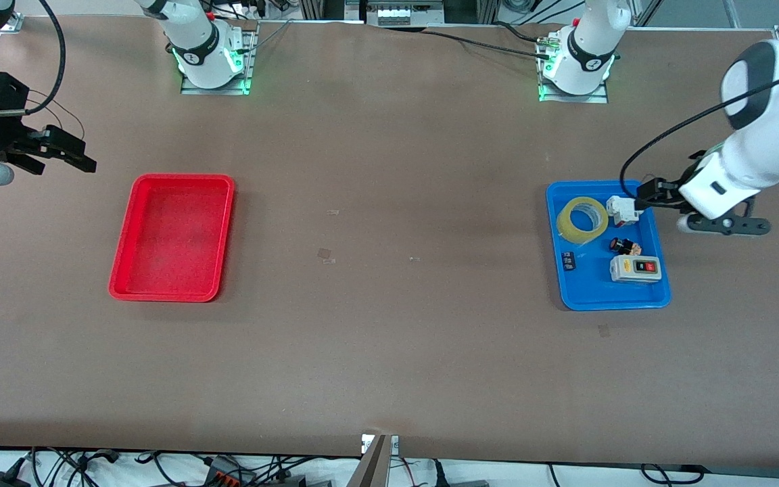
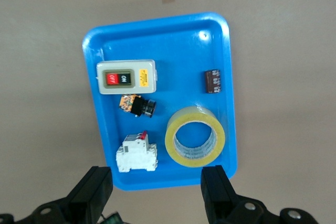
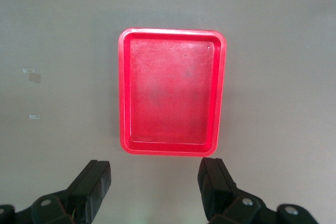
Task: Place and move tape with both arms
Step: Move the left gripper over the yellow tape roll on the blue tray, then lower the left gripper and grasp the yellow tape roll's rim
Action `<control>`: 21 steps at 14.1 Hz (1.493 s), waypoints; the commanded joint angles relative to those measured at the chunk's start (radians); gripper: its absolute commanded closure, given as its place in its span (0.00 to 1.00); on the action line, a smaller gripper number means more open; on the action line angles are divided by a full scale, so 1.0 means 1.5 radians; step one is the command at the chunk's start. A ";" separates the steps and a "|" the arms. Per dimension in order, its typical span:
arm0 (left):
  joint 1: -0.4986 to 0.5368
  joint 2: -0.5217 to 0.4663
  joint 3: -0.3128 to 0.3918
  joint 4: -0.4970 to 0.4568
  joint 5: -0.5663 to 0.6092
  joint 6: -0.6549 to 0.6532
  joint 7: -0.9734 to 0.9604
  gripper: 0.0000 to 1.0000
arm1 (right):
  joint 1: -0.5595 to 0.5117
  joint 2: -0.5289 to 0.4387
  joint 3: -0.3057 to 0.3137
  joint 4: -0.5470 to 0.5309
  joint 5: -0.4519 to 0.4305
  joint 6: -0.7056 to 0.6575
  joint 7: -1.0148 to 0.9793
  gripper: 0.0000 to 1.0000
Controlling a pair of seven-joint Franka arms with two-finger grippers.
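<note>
The yellow translucent tape roll (image 1: 567, 226) lies flat in the blue tray (image 1: 585, 295), at the end farther from the front camera. It also shows in the left wrist view (image 2: 171, 141). My left gripper (image 1: 652, 193) is open and empty, up over the tray's edge beside the white breaker, apart from the tape. In its own view the left gripper (image 2: 156, 182) has its jaws wide apart just off the tray rim (image 2: 86, 45). My right gripper (image 1: 68, 152) is open and empty, over bare table beside the red tray (image 1: 122, 257); it shows in its own view too (image 3: 155, 177).
The blue tray also holds a grey switch box (image 1: 635, 268) (image 2: 126, 77), a white breaker (image 1: 621, 210) (image 2: 136, 153), a black and orange push button (image 1: 625, 246) (image 2: 137, 106) and a small dark part (image 1: 569, 260) (image 2: 213, 81). The red tray (image 3: 122, 87) holds nothing.
</note>
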 commanded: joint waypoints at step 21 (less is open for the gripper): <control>0.000 0.169 -0.005 -0.173 -0.013 0.266 -0.089 0.95 | -0.005 -0.006 0.005 0.002 0.002 -0.009 -0.013 0.00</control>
